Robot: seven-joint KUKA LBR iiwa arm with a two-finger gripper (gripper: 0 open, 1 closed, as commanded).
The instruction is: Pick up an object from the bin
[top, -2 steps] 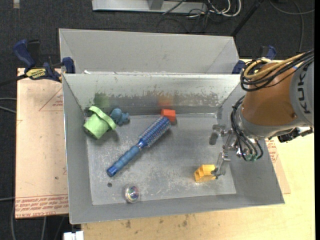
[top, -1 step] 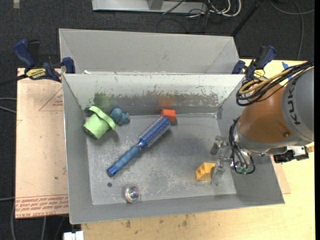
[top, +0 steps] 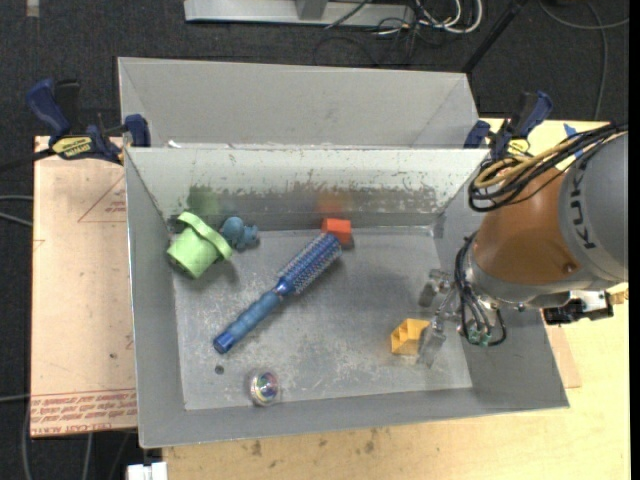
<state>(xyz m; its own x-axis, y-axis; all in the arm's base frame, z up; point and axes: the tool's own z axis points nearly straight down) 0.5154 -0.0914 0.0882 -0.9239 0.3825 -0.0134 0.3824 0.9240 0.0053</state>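
A robotics lab, seen from my remote station: dark carpet [top: 70, 28] surrounds the grey metal bin [top: 300, 108], a cabled KUKA arm [top: 545, 233] reaches over the bin's right side, and loose cables [top: 440, 3] and a metal stand base [top: 290, 6] lie beyond the bin's far wall.
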